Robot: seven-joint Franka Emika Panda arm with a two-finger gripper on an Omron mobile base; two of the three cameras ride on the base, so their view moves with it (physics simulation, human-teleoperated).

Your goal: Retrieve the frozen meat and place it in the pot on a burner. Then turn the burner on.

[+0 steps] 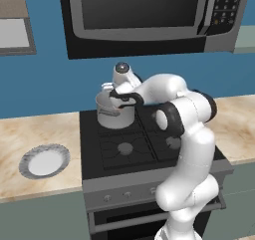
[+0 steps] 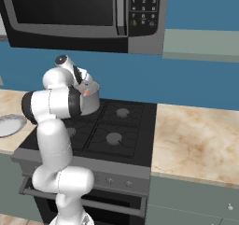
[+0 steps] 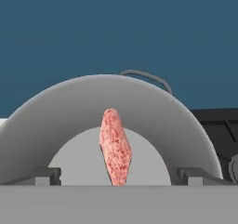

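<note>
1. We've got the gripper [image 2: 85, 89] right over the pot [image 1: 115, 112], which sits on the back-left burner of the stove [image 1: 149, 157], up around 11 o'clock from the stove's middle.
2. From the hand view, the frozen meat [image 3: 115, 146] stands on edge in the middle, with the pot's floor and curved inner wall [image 3: 60, 111] behind it. The two fingertips [image 3: 44, 175] sit wide apart at 8 and 4 o'clock, well clear of the meat, so we'd call the jaws released.
3. A bit of pink [image 2: 86, 92] peeks out at the hand in the right base view.
4. The plate [image 1: 45, 161] sits on the counter [image 1: 30, 134] at 9 o'clock from the stove. The front-left burner [image 1: 125, 148] is uncovered. The microwave [image 1: 149, 10] hangs above.
</note>
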